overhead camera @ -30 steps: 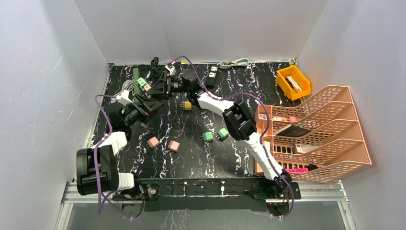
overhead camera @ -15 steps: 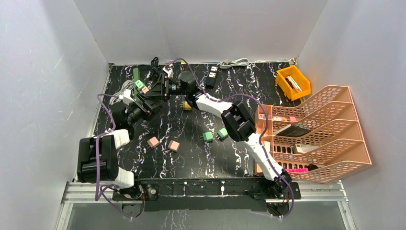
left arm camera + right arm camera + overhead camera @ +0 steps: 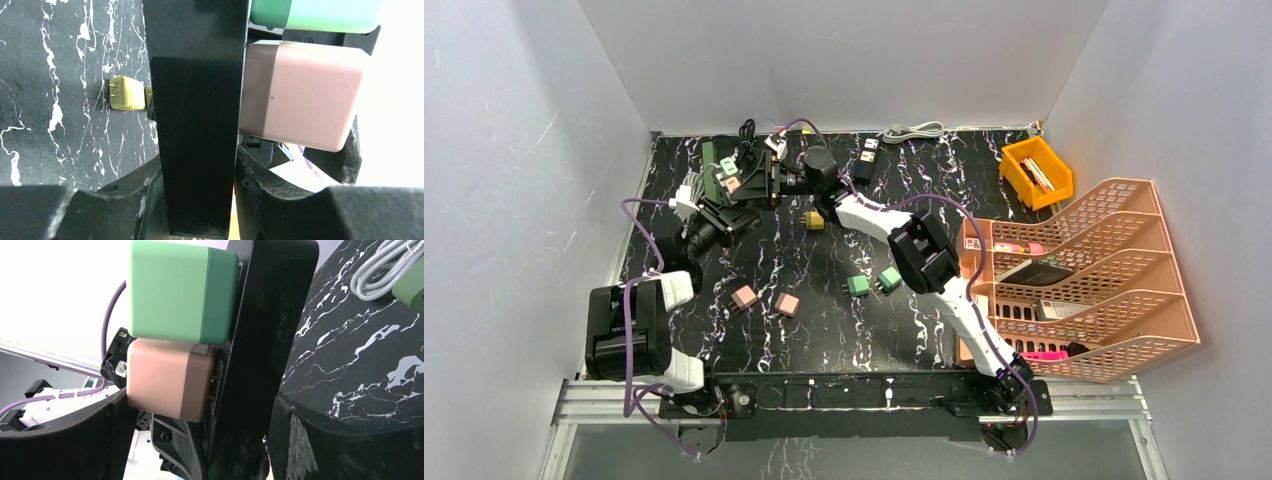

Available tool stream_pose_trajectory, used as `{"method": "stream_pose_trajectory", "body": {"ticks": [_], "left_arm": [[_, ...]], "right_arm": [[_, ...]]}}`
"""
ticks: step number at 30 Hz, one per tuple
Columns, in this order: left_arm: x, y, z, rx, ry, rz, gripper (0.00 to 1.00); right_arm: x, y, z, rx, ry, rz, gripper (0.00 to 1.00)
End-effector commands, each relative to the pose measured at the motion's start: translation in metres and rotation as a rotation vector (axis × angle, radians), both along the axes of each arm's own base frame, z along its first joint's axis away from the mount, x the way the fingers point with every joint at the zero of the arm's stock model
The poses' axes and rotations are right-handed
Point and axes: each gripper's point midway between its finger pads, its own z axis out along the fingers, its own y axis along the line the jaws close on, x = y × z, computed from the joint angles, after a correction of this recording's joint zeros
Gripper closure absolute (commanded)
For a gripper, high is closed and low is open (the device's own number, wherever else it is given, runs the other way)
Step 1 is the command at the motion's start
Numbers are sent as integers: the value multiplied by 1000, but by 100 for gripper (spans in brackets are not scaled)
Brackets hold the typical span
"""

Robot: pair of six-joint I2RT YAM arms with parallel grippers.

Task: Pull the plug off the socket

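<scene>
Holding the power strip (image 3: 195, 100) upright above the table's (image 3: 824, 330) far left, the left gripper (image 3: 200, 200) clamps it steady so the pink plug (image 3: 165, 382), its prongs (image 3: 216, 385) showing, can slide free. The right gripper (image 3: 200, 430) straddles both, grip unclear.

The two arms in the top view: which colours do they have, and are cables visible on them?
Both the left arm and the right arm have white links with black joint housings. A purple cable loops loosely along each. The fingers are black, with a slightly rough surface.
</scene>
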Motion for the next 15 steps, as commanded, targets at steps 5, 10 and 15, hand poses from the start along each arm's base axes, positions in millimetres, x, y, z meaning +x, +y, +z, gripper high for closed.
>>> {"method": "stream_pose_trajectory", "body": {"ticks": [5,10,15], "left_arm": [[-5,-3,2,96,-81,-12,100],[-5,5,-4,209,-61,20,100],[-6,12,-3,271,-57,45,100]], "right_arm": [[-4,-6,37,-89,-247,-108,2],[22,-25,27,-280,-425,-279,2],[31,-40,28,-355,-527,-355,2]]}}
